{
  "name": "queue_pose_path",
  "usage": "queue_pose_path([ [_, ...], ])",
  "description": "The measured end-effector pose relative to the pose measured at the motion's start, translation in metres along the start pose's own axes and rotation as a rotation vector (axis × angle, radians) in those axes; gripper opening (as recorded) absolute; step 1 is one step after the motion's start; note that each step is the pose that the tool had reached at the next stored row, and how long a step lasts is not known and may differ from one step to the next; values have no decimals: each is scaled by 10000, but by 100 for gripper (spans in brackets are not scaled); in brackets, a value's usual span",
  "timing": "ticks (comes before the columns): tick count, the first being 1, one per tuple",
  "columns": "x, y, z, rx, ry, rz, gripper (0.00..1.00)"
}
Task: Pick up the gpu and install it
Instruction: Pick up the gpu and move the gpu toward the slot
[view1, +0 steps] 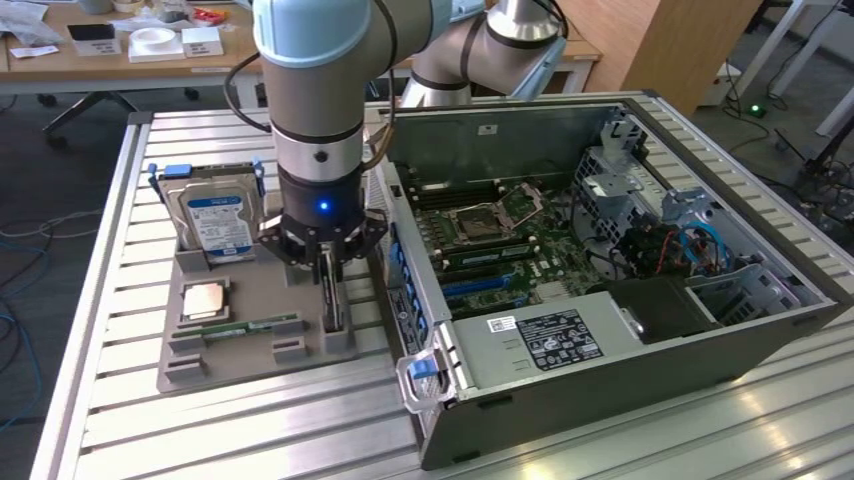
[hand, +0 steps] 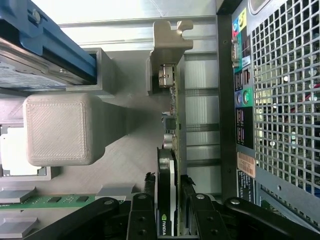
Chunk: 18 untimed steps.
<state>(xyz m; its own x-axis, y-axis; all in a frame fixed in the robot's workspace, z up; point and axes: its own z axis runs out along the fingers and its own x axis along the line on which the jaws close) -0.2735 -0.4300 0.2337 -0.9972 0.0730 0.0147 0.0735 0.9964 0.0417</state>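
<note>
1. Grey printed-plastic parts tray (view1: 240, 355) on a slatted aluminium table (view1: 240, 430), at eight o'clock on the exterior view's clock face. Open dark-grey metal computer case (view1: 601, 400) at three o'clock.
2. Standing on edge in a tray slot, on the side nearest the case: thin, flat, dark-faced gpu (view1: 334, 315) with a silvery metal bracket (hand: 170, 35) at one end. Not yet lifted.
3. Directly over the card: black two-fingered gripper (view1: 327, 278) on a silver-grey robot arm (view1: 320, 120), pointing straight down.
4. In the wrist view: black fingers (hand: 144, 220) on either side of the card's black cooler, close against both faces, no gap to be seen. Judged a pinch on the gpu.
5. At ten o'clock from the gripper: boxy silver hard drive (view1: 218, 225) with a blue-and-white label. At eight o'clock: square pale-metal processor (view1: 203, 300) and slim green memory stick (view1: 251, 326), both lying apart from the gripper.
6. Step in hand, as judged: the pick-up, with the grip taken but the card seated in its holder. Installation not begun, judging by the bare green motherboard (view1: 494, 240) inside the case.
7. Needed for any lift from here: a straight vertical pull, the card kept square to its slot, and enough grip to stop the cooler slipping.
</note>
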Motion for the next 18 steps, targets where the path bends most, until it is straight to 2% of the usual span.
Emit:
queue_pose_path([
  [18, -5, -22, -1, 0, -1, -4, 33],
])
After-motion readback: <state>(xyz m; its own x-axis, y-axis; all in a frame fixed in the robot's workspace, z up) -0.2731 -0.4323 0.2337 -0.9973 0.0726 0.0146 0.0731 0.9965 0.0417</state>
